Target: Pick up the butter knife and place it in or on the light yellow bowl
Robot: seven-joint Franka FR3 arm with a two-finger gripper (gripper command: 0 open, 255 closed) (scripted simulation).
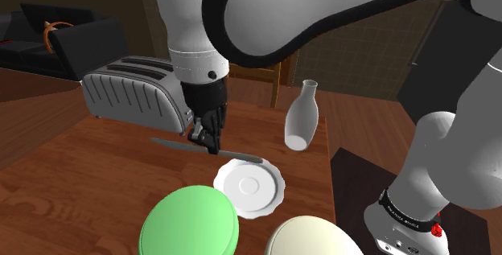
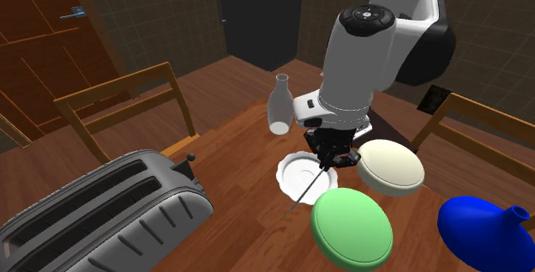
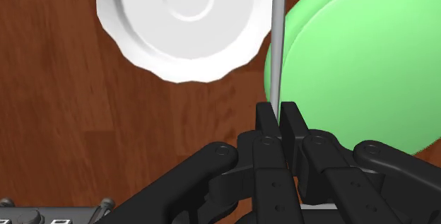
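While the claw [image 1: 211, 144] clasps the butter knife [image 1: 242, 156], the pale yellow bowl [image 2: 390, 166] stands nearby.

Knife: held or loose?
Held. In the wrist view the gripper is shut on the knife, its fingers clasping it from both sides.

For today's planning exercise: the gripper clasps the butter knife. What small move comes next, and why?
Probably carry the butter knife toward the light yellow bowl: the gripper is shut on it, and the bowl sits just past the white plate.
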